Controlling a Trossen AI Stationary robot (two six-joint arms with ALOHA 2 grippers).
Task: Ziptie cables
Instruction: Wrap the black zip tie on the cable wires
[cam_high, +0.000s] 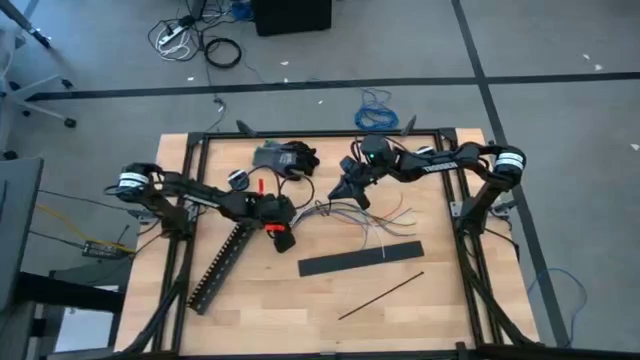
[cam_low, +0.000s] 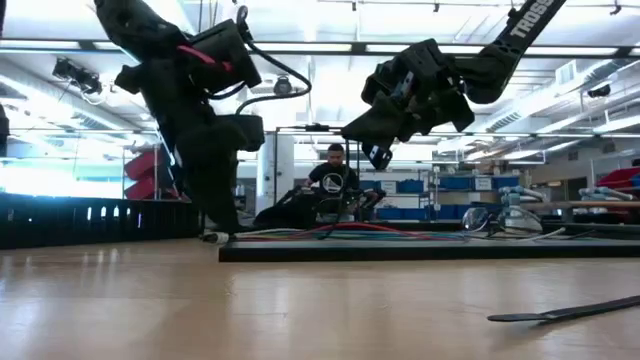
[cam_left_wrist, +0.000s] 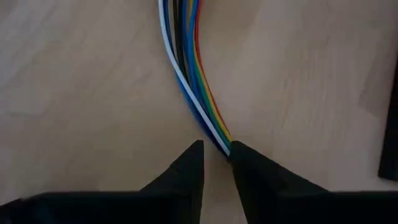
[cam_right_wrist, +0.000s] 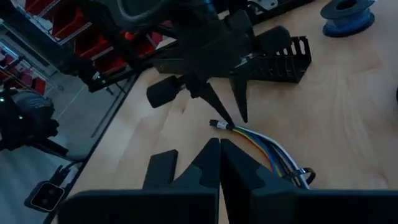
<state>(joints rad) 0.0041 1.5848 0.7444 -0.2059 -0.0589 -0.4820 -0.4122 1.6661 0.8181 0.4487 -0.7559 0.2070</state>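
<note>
The left end effector (cam_high: 283, 238) is reaching down to the bench (cam_high: 300, 310), its fingers slightly spread around the end of the cables (cam_high: 345, 214), which are lying mid-bench. The right end effector (cam_high: 352, 188) is hovering above them, fingers pressed together on nothing. One ziptie (cam_high: 380, 295) is lying well apart near the front; the second is hard to make out.

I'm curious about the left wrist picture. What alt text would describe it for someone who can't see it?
A bundle of colored cables lies on a wooden table, its end running in between the two dark fingertips of the left tool, which are slightly apart.
</note>
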